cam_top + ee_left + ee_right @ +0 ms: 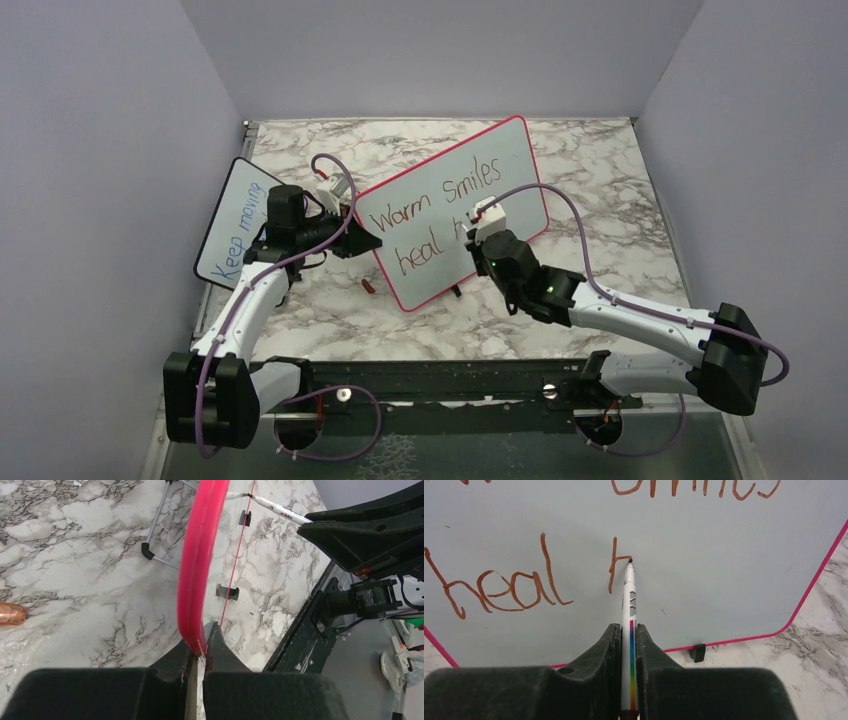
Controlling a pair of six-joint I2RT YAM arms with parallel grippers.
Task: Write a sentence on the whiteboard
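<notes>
The whiteboard (520,150) stands tilted on the marble table (610,190), its left end nearer the arms and its face turned toward the right arm. The left gripper (200,655) is closed on the pink-red frame at the board's left edge, one finger on each side of the rim. The right gripper (626,635) is closed on a white marker (630,595), whose barrel runs straight out between the fingers. The marker's tip touches the board at the crossbar of a half-made letter just right of "heal".

The sentence (470,180) is red-brown and so far reads "Warm Smiles" on the top line. Below it stands "heal", then that one unfinished stroke. A black foot (697,652) shows under the board's lower edge.

Behind the left arm, a smaller board (235,225) with blue writing leans at the table's left side. A small copper-coloured cap (10,614) lies on the table near the whiteboard's left corner.
</notes>
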